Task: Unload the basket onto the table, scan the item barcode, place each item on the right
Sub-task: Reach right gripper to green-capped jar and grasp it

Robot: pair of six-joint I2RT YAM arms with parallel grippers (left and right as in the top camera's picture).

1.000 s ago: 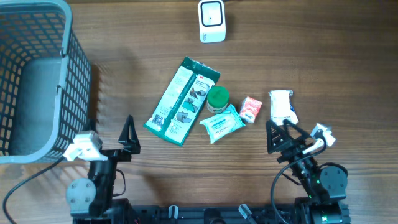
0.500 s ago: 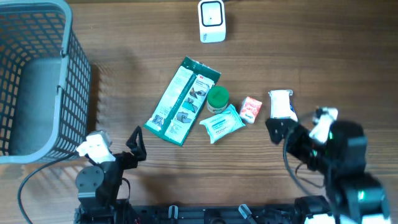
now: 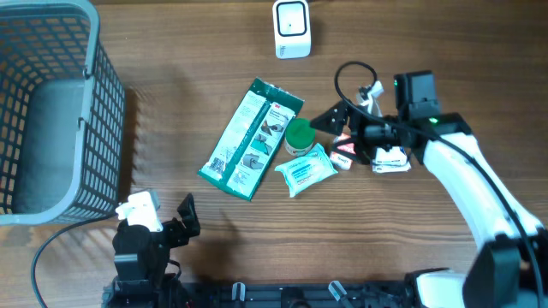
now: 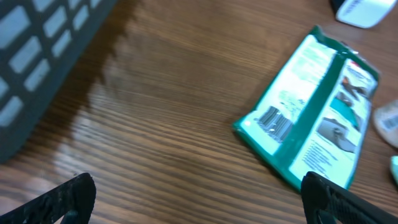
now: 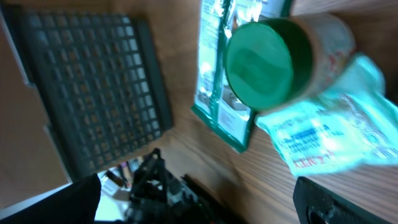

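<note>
Overhead and wrist views of the table [image 3: 171, 103]. The right gripper [image 3: 336, 135] hangs over the cluster of goods at centre, jaws spread wide and grasping nothing. In its wrist view a green-lidded jar [image 5: 267, 62] lies between the two dark fingers [image 5: 62, 202]. The jar stands among the other goods: a long green packet [image 3: 250, 139] just to its left, a pack of wipes [image 3: 306, 169] touching it below, and a small red box [image 3: 344, 152] to its right, partly hidden under the gripper. A white pouch [image 3: 390, 158] lies beneath the right arm. The white scanner [image 3: 292, 28] sits at the far edge, well apart from the jar. The left gripper [image 3: 181, 227] rests near the front edge beside the grey basket [image 3: 94, 111], likewise released and empty.
</note>
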